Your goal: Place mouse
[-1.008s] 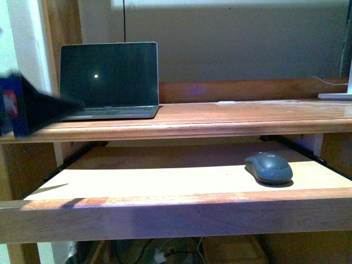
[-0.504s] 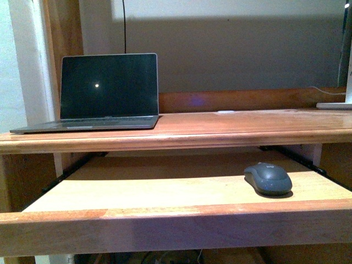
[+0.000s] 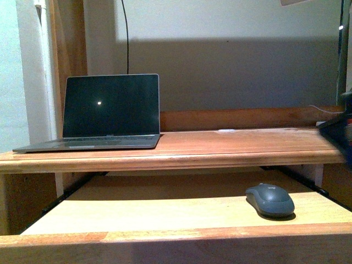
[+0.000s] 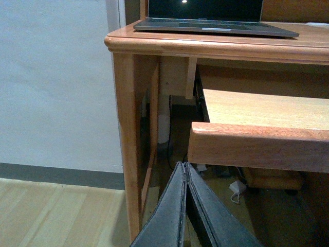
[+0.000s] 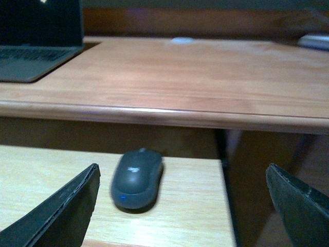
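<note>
The dark grey mouse (image 3: pixel 269 199) lies on the right part of the pull-out wooden tray (image 3: pixel 137 212) under the desk top. In the right wrist view the mouse (image 5: pixel 136 177) sits just beyond my right gripper (image 5: pixel 182 169), nearer its one finger. That gripper is open wide and empty, and its fingers (image 5: pixel 67 211) stand before the tray's front edge. My left gripper (image 4: pixel 184 165) is shut and empty. It is low beside the desk's left leg, below the tray's front edge (image 4: pixel 257 146).
An open laptop (image 3: pixel 110 113) with a dark screen stands at the left of the desk top (image 3: pixel 236 146). A dark part of my right arm (image 3: pixel 340 131) shows at the right edge. A cable hangs behind the laptop. A white plug lies on the floor (image 4: pixel 237 188).
The front view has shifted, so desk and laptop sit lower in frame. My left gripper has left the left edge; a dark arm part has entered at the right. The mouse has not moved.
</note>
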Available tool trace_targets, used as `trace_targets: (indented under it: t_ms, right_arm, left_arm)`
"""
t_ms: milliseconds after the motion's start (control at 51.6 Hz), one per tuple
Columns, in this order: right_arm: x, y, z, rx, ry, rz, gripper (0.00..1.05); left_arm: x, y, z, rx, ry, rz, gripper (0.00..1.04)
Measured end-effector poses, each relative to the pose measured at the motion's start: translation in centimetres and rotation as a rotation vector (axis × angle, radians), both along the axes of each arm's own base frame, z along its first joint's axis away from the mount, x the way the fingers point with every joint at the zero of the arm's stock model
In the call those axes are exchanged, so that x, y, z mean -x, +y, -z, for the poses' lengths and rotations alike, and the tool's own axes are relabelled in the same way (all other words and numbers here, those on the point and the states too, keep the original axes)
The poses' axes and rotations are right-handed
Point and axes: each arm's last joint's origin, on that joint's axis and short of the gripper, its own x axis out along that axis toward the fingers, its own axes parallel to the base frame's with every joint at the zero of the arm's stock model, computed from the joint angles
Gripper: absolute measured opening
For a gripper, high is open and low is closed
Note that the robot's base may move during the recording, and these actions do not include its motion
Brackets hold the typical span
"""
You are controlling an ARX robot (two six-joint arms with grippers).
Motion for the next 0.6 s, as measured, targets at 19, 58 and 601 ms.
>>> trace_targets:
  t_ms: [19,58,601]
  right_arm:
    - [-0.6,0.7,-0.1,0.007,0.018,-0.020,0.97]
    - [-1.3,1.8,-0.2,0.016,0.050,-0.053,0.97]
    - [-9.3,11.1,0.9,0.169,0.379,0.033,0.97]
  left_arm:
    - [0.1,0.0,0.1,0.000,-0.001,0.000,0.03]
    - [0.2,0.0,0.3,0.000,-0.001,0.000,0.03]
    - [1.8,0.0,2.2,-0.004,-0.001,0.000,0.03]
